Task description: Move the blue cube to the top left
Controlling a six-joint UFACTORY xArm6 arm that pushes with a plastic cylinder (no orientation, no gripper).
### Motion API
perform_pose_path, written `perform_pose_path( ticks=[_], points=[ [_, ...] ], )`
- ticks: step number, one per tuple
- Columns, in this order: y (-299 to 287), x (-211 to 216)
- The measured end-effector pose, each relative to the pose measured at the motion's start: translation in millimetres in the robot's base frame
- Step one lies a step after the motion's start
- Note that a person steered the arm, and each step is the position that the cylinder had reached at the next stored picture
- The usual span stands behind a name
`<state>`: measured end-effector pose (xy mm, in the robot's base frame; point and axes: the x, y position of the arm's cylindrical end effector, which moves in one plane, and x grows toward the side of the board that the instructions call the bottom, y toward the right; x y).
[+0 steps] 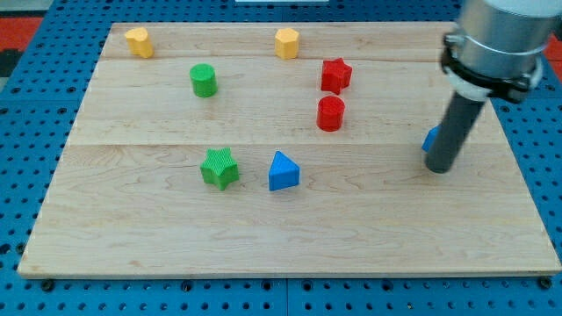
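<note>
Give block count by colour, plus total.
Yellow: 2
Green: 2
Red: 2
Blue: 2, the triangular block and one mostly hidden behind my tip, at
Total: 8

I see only a small blue edge of the blue cube (430, 139), mostly hidden behind my tip (438, 168), approx. just at its left, touching, on the board.

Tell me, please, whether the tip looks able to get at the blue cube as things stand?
Probably yes. My tip stands right beside the blue cube, which peeks out at the rod's left, mostly hidden behind it. No other block lies between them; whether they touch I cannot tell.
</note>
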<state>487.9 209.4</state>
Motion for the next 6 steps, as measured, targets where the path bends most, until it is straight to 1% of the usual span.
perform_pose_path(
  ticks=[1,2,3,4,5,6],
  points=[
    [30.5,-16.4],
    [-3.8,-73.7],
    [-21.1,-111.6],
    [-7.4,-86.4],
    [-12.5,-50.8],
    [-50.0,-43.5]
  ],
)
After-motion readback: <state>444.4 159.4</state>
